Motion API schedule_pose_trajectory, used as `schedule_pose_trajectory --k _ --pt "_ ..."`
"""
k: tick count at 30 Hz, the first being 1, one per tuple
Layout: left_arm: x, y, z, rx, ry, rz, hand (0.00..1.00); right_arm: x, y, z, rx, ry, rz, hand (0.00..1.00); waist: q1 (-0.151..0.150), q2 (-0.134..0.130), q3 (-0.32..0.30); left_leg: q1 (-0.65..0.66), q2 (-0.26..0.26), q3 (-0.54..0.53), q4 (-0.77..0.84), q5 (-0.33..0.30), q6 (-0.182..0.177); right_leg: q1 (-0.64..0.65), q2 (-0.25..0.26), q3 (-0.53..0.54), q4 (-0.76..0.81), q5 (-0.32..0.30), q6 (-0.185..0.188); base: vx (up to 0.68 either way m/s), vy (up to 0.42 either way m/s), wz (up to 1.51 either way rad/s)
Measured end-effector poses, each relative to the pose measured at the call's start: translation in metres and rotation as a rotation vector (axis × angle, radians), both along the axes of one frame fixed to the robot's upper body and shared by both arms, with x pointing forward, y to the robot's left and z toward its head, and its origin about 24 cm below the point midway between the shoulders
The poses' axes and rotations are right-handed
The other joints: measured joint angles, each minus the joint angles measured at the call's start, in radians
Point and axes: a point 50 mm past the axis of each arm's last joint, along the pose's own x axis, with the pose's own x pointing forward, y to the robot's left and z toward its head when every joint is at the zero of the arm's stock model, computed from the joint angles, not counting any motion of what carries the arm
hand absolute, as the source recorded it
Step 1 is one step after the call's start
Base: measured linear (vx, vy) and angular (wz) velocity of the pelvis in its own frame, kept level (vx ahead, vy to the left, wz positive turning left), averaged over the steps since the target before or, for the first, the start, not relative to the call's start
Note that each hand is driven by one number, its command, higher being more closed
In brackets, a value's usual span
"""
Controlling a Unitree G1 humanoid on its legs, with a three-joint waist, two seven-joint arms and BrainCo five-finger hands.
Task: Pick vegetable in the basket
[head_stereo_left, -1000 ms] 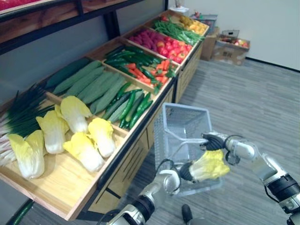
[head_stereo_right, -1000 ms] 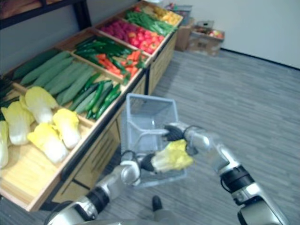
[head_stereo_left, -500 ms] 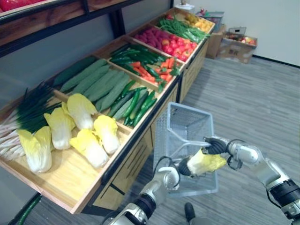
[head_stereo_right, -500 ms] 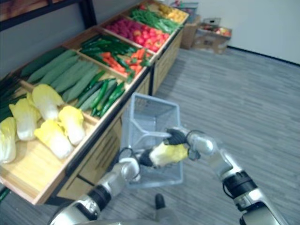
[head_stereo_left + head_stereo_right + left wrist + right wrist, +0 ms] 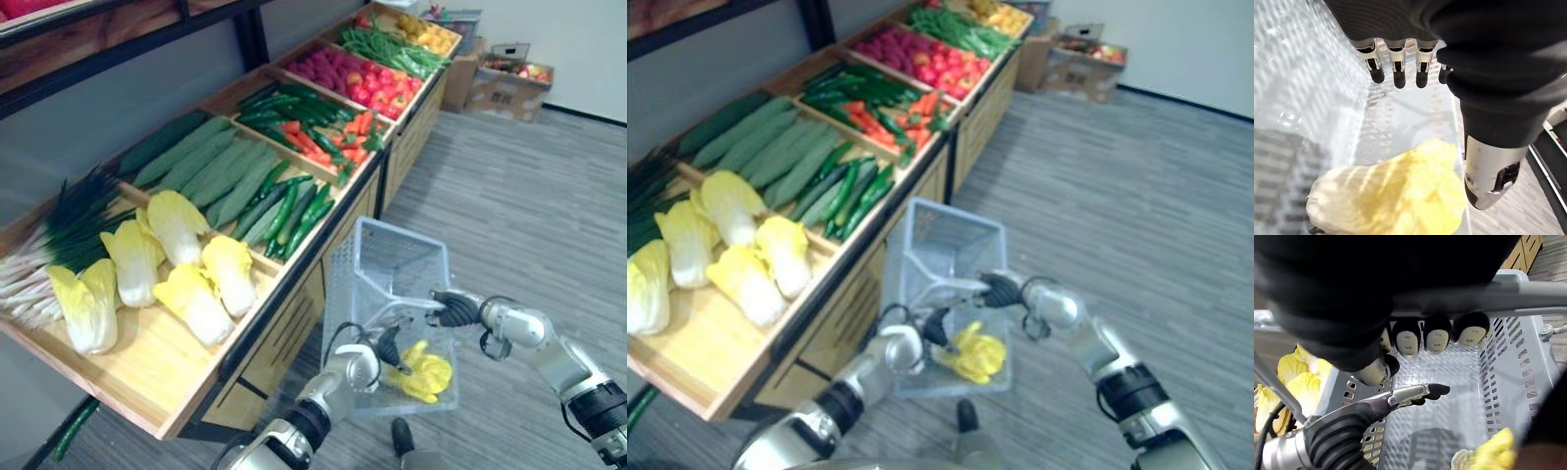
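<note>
Well, the leafy yellow cabbage [image 5: 423, 372] lies in the grey perforated plastic basket [image 5: 392, 257]; my left robot hand [image 5: 390, 347] hangs over it, fingers straight, while my right robot hand [image 5: 455, 309] curls round its metal handle [image 5: 1488, 297].

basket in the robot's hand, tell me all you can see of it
The basket is pale grey plastic with perforated walls and a thin handle, tilted beside the vegetable stand. The right hand curls round its handle. A yellow cabbage lies inside, under the open left hand.
</note>
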Motion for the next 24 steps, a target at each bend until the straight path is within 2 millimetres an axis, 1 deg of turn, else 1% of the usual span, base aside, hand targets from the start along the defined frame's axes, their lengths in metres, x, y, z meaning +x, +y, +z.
schedule_pose_trajectory --k 3,5,6,7,8,9,10,12,14,17,18,19,21,22,24 --pt "-0.003 -0.012 0.014 -0.024 -0.053 -0.068 0.0 0.001 -0.011 0.005 0.011 -0.021 -0.052 1.0 0.002 0.008 0.005 -0.001 0.0 -0.018 0.0 -0.001 0.002 0.014 -0.005 -0.015 -0.006 0.0 0.0 -0.01 -0.01 0.17" --pt "-0.011 -0.022 0.035 -0.069 -0.141 -0.144 0.0 0.004 -0.026 0.008 0.016 -0.042 -0.123 1.0 0.009 0.016 0.006 -0.003 0.0 -0.029 0.0 -0.002 0.004 0.02 -0.009 -0.025 -0.008 -0.001 0.001 -0.01 -0.01 0.16" --pt "-0.014 -0.024 0.042 -0.09 -0.164 -0.165 0.0 0.004 -0.03 0.008 0.016 -0.045 -0.144 1.0 0.015 0.017 0.006 -0.004 0.0 -0.031 0.0 -0.002 0.004 0.02 -0.009 -0.027 -0.008 -0.001 0.001 -0.01 -0.012 0.06" --pt "-0.02 -0.027 0.054 -0.139 -0.195 -0.211 0.0 0.004 -0.039 0.006 0.01 -0.04 -0.19 1.0 0.026 0.019 0.005 -0.005 0.0 -0.037 0.0 -0.002 0.004 0.022 -0.01 -0.032 -0.008 -0.001 0.001 -0.01 -0.022 0.2" --pt "-0.029 -0.029 0.066 -0.187 -0.225 -0.26 0.0 0.005 -0.049 0.003 -0.014 -0.042 -0.238 1.0 0.029 0.023 0.004 -0.008 0.002 -0.055 0.0 -0.001 0.005 0.033 -0.013 -0.048 -0.01 -0.001 0.001 -0.01 -0.027 0.27" --pt "-0.033 -0.03 0.071 -0.213 -0.233 -0.281 0.0 0.004 -0.054 0.002 -0.023 -0.041 -0.262 1.0 0.03 0.025 0.004 -0.01 0.003 -0.062 0.0 -0.001 0.006 0.037 -0.013 -0.055 -0.01 -0.002 0.001 -0.01 -0.03 0.36" --pt "-0.045 -0.029 0.083 -0.297 -0.231 -0.347 0.0 0.003 -0.066 -0.003 -0.059 -0.04 -0.322 1.0 0.041 0.025 0.003 -0.015 0.005 -0.078 0.0 0.001 0.008 0.042 -0.015 -0.065 -0.01 -0.002 0.002 -0.01 -0.02 0.27" --pt "-0.057 -0.027 0.091 -0.351 -0.235 -0.407 0.0 0.0 -0.08 -0.009 -0.088 -0.029 -0.385 1.0 0.055 0.025 0.003 -0.02 0.004 -0.09 0.0 0.003 0.011 0.043 -0.019 -0.078 -0.01 -0.002 0.002 -0.02 -0.027 0.24" --pt "-0.074 -0.017 0.091 -0.51 -0.102 -0.433 0.0 -0.003 -0.091 -0.023 -0.111 -0.025 -0.468 1.0 0.054 0.027 0.002 -0.021 0.004 -0.111 -0.001 0.005 0.013 0.058 -0.025 -0.096 -0.011 -0.006 0.004 -0.02 -0.026 0.23" --pt "-0.086 -0.002 0.089 -0.635 0.019 -0.406 0.0 -0.007 -0.098 -0.034 -0.087 -0.023 -0.545 1.0 0.054 0.03 0.0 -0.031 0.004 -0.13 -0.001 0.007 0.016 0.059 -0.03 -0.11 -0.011 -0.008 0.006 -0.02 -0.028 0.2" --pt "-0.089 0.009 0.09 -0.715 0.078 -0.364 0.0 -0.011 -0.103 -0.043 -0.061 -0.023 -0.611 1.0 0.055 0.031 -0.002 -0.044 0.002 -0.15 -0.001 0.013 0.022 0.059 -0.036 -0.13 -0.012 -0.014 0.011 -0.03 -0.031 0.35" --pt "-0.09 0.014 0.09 -0.743 0.096 -0.341 0.0 -0.012 -0.104 -0.047 -0.049 -0.02 -0.635 1.0 0.054 0.033 -0.005 -0.053 0.001 -0.162 -0.001 0.015 0.023 0.058 -0.038 -0.14 -0.012 -0.014 0.011 -0.02 -0.026 0.45" --pt "-0.087 0.038 0.088 -0.832 0.125 -0.212 0.0 -0.019 -0.112 -0.062 -0.023 -0.01 -0.735 1.0 0.062 0.034 -0.015 -0.086 -0.001 -0.209 -0.001 0.028 0.03 0.06 -0.046 -0.182 -0.018 -0.014 0.01 -0.02 -0.021 0.54" --pt "-0.085 0.045 0.087 -0.847 0.124 -0.173 0.0 -0.022 -0.114 -0.066 -0.011 -0.007 -0.767 1.0 0.064 0.034 -0.019 -0.093 -0.001 -0.224 -0.001 0.032 0.031 0.061 -0.049 -0.196 -0.022 -0.014 0.01 0.0 -0.023 0.69" --pt "-0.078 0.07 0.084 -0.884 0.099 -0.033 0.0 -0.033 -0.124 -0.082 0.005 0.015 -0.877 1.0 0.087 0.032 -0.022 -0.125 -0.002 -0.281 -0.001 0.047 0.039 0.071 -0.056 -0.25 -0.026 -0.011 0.006 0.0 -0.02 0.67"
